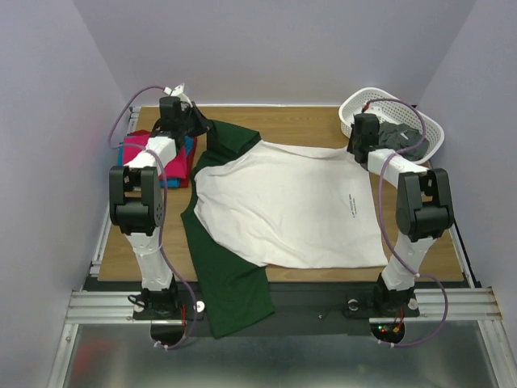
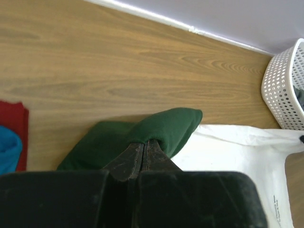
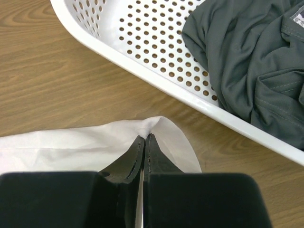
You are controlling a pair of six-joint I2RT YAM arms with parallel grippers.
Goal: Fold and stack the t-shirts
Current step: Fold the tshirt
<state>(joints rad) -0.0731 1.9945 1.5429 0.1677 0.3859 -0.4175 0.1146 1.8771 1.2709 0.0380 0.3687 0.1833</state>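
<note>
A white t-shirt with dark green sleeves (image 1: 291,206) lies spread across the table, a side with small dark print up; one green sleeve hangs over the front edge. My left gripper (image 1: 198,125) is shut on the far green sleeve (image 2: 161,128) at the back left. My right gripper (image 1: 358,149) is shut on the shirt's white hem corner (image 3: 156,128) at the back right, beside the basket. A stack of folded shirts (image 1: 174,153), magenta, blue and red, lies at the left under my left arm; its red and blue edges show in the left wrist view (image 2: 12,137).
A white lattice basket (image 1: 363,101) stands at the back right with dark grey cloth (image 3: 251,57) inside; its rim (image 3: 190,95) is just beyond my right fingers. Walls close in the table on three sides. Bare wood (image 2: 118,61) lies behind the shirt.
</note>
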